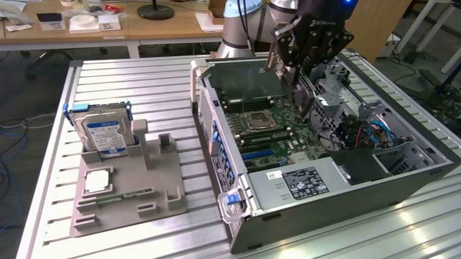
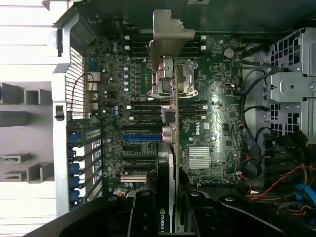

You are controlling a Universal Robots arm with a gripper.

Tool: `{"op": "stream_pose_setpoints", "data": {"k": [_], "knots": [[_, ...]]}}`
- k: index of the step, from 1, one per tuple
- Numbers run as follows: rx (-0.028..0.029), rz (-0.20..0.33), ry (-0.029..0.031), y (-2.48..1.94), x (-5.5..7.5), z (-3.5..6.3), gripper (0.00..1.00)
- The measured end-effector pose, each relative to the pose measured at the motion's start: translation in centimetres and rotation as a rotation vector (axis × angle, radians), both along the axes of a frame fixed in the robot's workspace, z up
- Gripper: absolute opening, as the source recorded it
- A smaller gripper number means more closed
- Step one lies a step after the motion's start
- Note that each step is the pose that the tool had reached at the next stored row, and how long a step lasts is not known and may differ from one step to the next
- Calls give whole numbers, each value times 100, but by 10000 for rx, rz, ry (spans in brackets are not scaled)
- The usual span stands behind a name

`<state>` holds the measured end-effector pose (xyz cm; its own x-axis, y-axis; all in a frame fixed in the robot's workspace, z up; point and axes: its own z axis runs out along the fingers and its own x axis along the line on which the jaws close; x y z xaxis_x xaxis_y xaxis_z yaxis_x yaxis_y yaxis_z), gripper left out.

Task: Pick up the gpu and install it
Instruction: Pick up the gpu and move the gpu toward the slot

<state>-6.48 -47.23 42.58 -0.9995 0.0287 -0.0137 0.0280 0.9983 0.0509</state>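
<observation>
the pick-up is done and the install step is in hand. the black two-fingered gripper (image 1: pixel 295 75) is clamped narrow on the gpu (image 1: pixel 277 60), a thin dark circuit card with a pale metal bracket (image 2: pixel 169 39). it holds the card in the air over the open grey computer case (image 1: pixel 403 186), above the green motherboard (image 2: pixel 217 113) and clear of every slot.

in the wrist view the card is edge-on. its long axis runs straight out from between the fingers (image 2: pixel 143 212), with the bracket at the far end, over the square silver processor socket (image 2: pixel 185 79) and the memory slots. in the exterior view it seems to hang steeply downward into the case.

by my reading, seating it calls for a re-aim. the blue expansion slot (image 2: pixel 141 138) and the black ones beside it lie crosswise to the card's present line. the connector edge must come parallel to one of them, with the bracket at the case's perforated rear wall (image 2: pixel 74 74).
</observation>
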Motion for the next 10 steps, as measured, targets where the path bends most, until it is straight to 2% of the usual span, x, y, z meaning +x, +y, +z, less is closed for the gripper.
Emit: {"op": "stream_pose_setpoints", "data": {"k": [10], "knots": [[0, 1, 0, 0, 297, 0, 27]]}}
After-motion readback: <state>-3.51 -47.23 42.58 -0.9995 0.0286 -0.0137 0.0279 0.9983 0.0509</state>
